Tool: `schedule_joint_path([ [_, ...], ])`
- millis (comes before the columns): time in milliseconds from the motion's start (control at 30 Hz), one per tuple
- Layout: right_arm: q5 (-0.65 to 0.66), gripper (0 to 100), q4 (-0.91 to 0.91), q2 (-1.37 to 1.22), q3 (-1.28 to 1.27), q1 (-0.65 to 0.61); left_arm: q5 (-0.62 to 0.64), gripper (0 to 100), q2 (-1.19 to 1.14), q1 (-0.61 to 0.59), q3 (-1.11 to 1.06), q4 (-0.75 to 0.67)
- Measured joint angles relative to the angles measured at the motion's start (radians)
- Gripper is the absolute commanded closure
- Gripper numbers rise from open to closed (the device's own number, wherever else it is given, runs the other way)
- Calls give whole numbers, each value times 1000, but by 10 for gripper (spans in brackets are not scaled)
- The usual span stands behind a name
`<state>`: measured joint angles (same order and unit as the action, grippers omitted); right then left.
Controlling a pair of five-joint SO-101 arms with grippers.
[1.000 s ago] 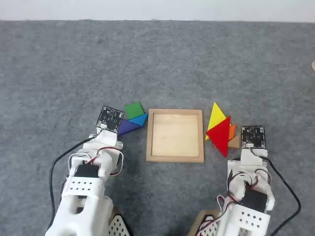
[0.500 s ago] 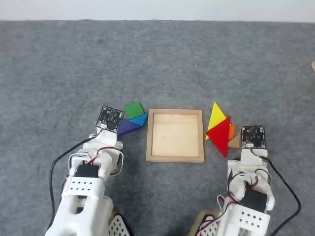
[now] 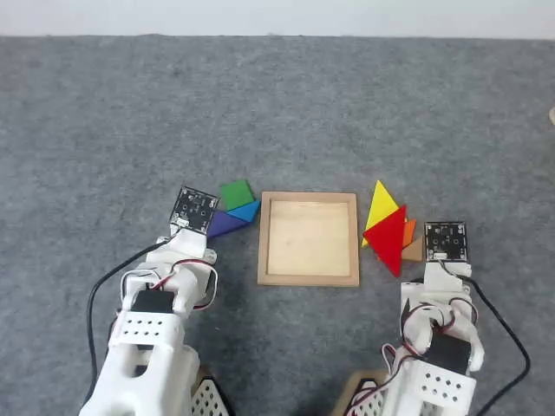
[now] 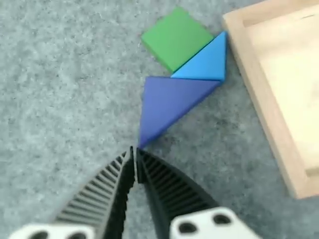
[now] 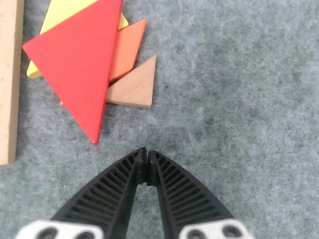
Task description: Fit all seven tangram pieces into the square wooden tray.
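Nothing has moved since the earlier frames: both arms sit where they were and every piece lies as it did. I judge the task has not properly begun, since the square wooden tray (image 3: 308, 281) is bare inside and all seven pieces lie outside it on the grey table (image 3: 347, 113). The step in hand is reaching for a first piece.

My left tool (image 4: 134, 154) has its two fingers pressed together and holds nothing. Its tips point at the sharp corner of the purple triangle (image 4: 169, 102), just short of it. Beyond lie the light blue triangle (image 4: 207, 62) and the green square (image 4: 177, 37). The three touch edge to edge, and the blue one's corner is just beside the tray's outer wall.

My right tool (image 5: 146, 152) is likewise pinched closed and empty, near the point of the red triangle (image 5: 79, 59) that faces the arm, but apart from it. The red one lies on top of the yellow triangle (image 5: 60, 12) and the orange piece (image 5: 128, 47). The brown triangle (image 5: 134, 84) lies against them, on the side away from the tray.

As I see it, the next move calls for spreading one tool's fingers, coming down astride a piece and lifting it. The red triangle looks the sensible first pick, being on top of its pile, though a careless nudge could scatter its neighbours
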<state>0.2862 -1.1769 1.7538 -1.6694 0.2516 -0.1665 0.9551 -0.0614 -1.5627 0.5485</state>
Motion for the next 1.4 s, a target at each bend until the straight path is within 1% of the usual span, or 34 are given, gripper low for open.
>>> schedule_joint_path([
  [700, 0, 991, 0, 0, 0, 0, 0, 986, 0, 0, 0, 0],
  [967, 0, 990, 0, 0, 0, -118, 0, 986, 0, 0, 0, 0],
  [1067, 0, 990, 0, 0, 0, -140, 0, 986, 0, 0, 0, 0],
  [1133, 32, 990, 6, 0, 0, -143, 0, 986, 0, 0, 0, 0],
  [1267, 245, 989, 43, 0, 25, -143, 0, 986, 0, 0, 0, 0],
  [1300, 275, 988, 43, 2, 44, -141, 0, 986, 0, 0, 0, 0],
  [1400, 255, 950, 12, -3, 150, -127, 0, 986, 0, 0, 0, 0],
])
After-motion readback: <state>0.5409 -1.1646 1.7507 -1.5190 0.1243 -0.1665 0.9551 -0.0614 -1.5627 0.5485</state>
